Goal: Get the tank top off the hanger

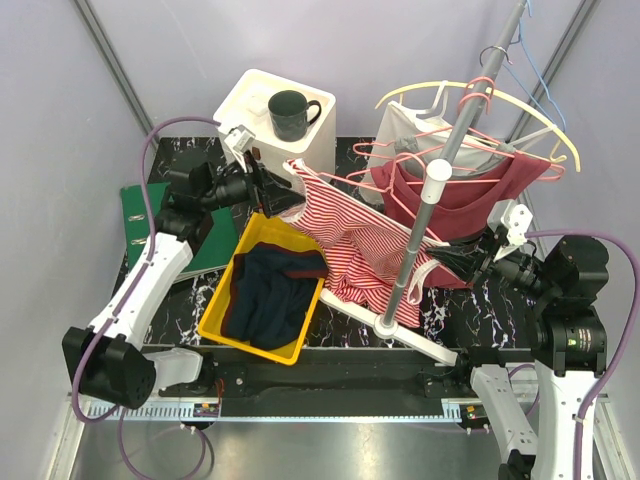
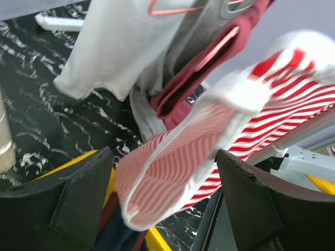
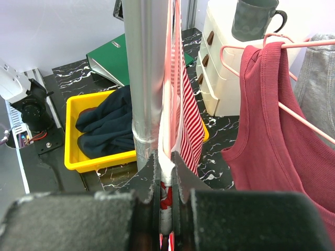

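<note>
The left gripper gapes wide, the striped tank top's white edge loose between its jaws. The right gripper pinches its cloth beside the pole. I'd clamp left firmly before tugging.

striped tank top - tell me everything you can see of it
The striped tank top is a thin knit with fine red and white stripes and white binding along its edges. It hangs crumpled and stretched between the two arms, beside the rack pole, with its lower folds close to the yellow bin. The right gripper is shut on a white-edged fold. A strap end lies unclamped between the open fingers of the left gripper. Whether a hanger is inside it cannot be told.
</note>
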Motion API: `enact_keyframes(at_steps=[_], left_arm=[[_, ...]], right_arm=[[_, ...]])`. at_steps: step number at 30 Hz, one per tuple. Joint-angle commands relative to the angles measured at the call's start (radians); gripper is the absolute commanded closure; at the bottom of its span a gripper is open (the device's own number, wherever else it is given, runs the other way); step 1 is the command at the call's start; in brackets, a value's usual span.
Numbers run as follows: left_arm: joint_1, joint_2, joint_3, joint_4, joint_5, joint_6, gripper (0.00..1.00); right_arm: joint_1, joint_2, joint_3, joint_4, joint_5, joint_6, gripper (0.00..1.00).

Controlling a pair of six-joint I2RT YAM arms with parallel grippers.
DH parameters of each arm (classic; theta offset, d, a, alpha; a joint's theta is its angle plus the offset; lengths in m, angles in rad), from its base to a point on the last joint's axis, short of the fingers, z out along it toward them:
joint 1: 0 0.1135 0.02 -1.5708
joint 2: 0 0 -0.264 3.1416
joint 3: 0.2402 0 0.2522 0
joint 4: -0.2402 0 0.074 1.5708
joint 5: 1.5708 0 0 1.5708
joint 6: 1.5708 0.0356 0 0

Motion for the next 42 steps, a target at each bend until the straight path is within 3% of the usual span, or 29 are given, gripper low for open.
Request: enact_keyframes(at_steps=[1, 6, 7, 9, 12, 15, 18, 22, 28, 32, 37, 40, 42], left_arm=[[-0.026, 0.032, 0.093, 0.091, -0.036, 0.015, 0.22], [-0.031, 0.081, 0.148, 0.078, -0.115, -0.005, 0.44], [-0.029, 0.089, 0.157, 0.053, -0.122, 0.002, 0.54], [-0.029, 0.09, 0.173, 0.038, -0.138, 0.012, 0.64], [-0.029, 0.07, 0.17, -0.005, -0.208, 0.005, 1.0], [-0.026, 0.026, 0.127, -0.061, -0.375, -0.048, 1.0], [-0.026, -0.051, 0.011, -0.015, -0.492, -0.19, 1.0], [-0.029, -0.129, -0.095, 0.074, -0.581, -0.33, 1.0], [-0.035, -0.207, -0.151, 0.119, -0.618, -0.364, 1.0], [-0.034, -0.278, -0.229, 0.229, -0.736, -0.416, 1.0], [-0.032, -0.226, -0.068, 0.272, -0.658, -0.389, 1.0], [-0.035, -0.241, -0.083, 0.404, -0.552, -0.415, 1.0], [-0.044, -0.275, -0.086, 0.356, -0.547, -0.4, 1.0]], right_arm=[[-0.004, 0.005, 0.032, 0.054, -0.037, -0.005, 1.0], [-0.004, 0.008, 0.029, 0.052, -0.04, -0.011, 1.0], [-0.002, 0.008, 0.029, 0.054, -0.038, -0.011, 1.0], [-0.002, 0.006, 0.029, 0.054, -0.038, -0.011, 1.0], [-0.002, -0.005, 0.026, 0.056, -0.009, -0.002, 1.0], [-0.002, -0.018, 0.017, 0.065, 0.051, 0.018, 1.0], [-0.004, -0.028, 0.008, 0.083, 0.138, 0.057, 1.0], [-0.004, -0.048, -0.006, 0.108, 0.193, 0.103, 1.0], [-0.004, -0.035, -0.045, 0.169, 0.18, 0.178, 1.0], [-0.004, -0.011, -0.065, 0.168, 0.169, 0.178, 1.0], [-0.002, 0.015, -0.066, 0.157, 0.134, 0.178, 1.0], [-0.002, 0.029, -0.074, 0.148, 0.146, 0.178, 1.0], [-0.004, 0.018, -0.095, 0.144, 0.196, 0.178, 1.0]])
